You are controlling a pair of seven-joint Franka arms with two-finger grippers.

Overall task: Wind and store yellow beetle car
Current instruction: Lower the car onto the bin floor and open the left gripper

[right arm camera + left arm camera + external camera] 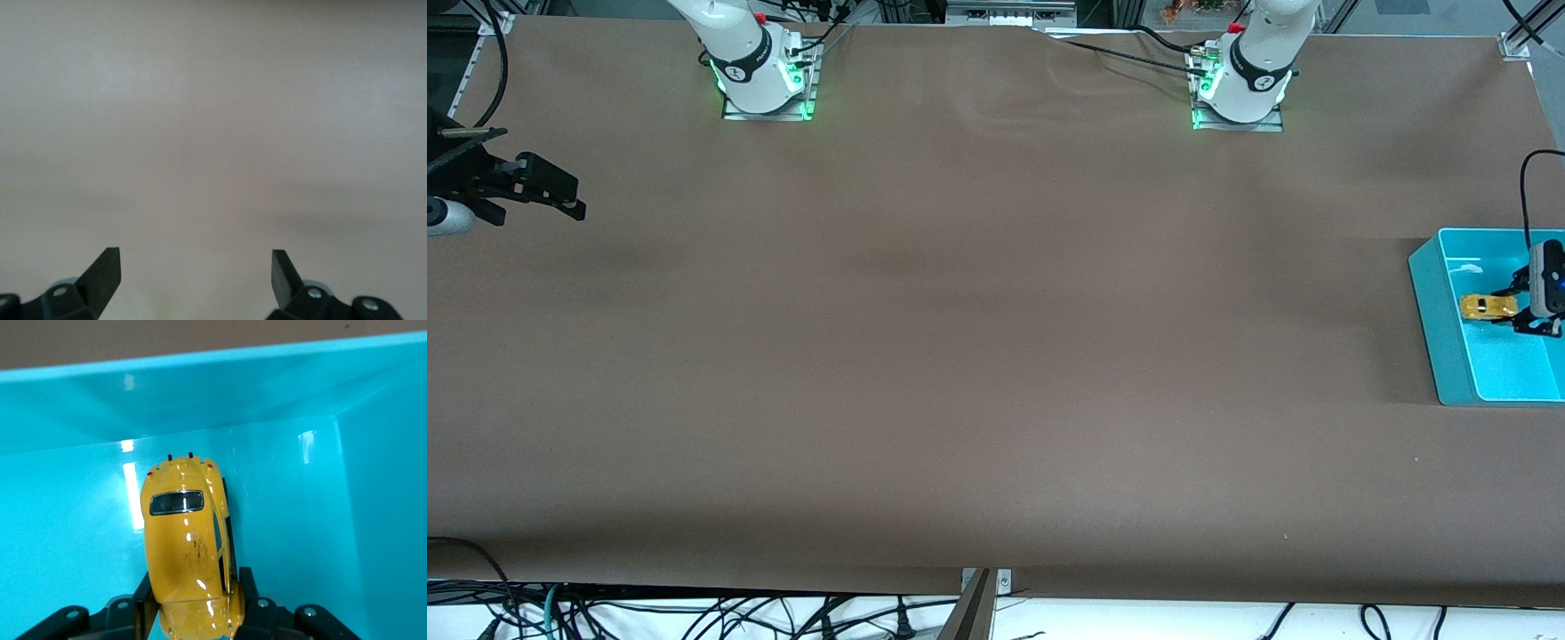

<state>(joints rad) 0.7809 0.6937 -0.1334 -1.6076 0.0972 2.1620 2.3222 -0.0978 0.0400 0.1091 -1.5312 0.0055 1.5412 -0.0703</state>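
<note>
**Yellow beetle car held inside the teal bin**

Table (960, 356): brown cover, spans the whole front view. Both arm bases along its top edge.

Teal bin (1440, 329): open plastic tray at the left arm's end of the table, cut by the frame edge. Glossy inside walls with light glare in the left wrist view.

Left gripper (1516, 307): inside the bin outline, clamped on the car. Black fingers (250, 600) press both flanks of the body at one end. Whether the wheels touch the bin floor, can't tell.

Right gripper (560, 197): over bare table at the right arm's end, jaws spread wide, nothing between them. Arm waiting.

Yellow beetle car (190, 547): rounded glossy yellow shell, dark window on the curved top, two small dark stubs and small red dots at the free end, dark scuffs mid-body. One end sits between the left fingers; the rest sticks out from them toward the bin wall.
</note>
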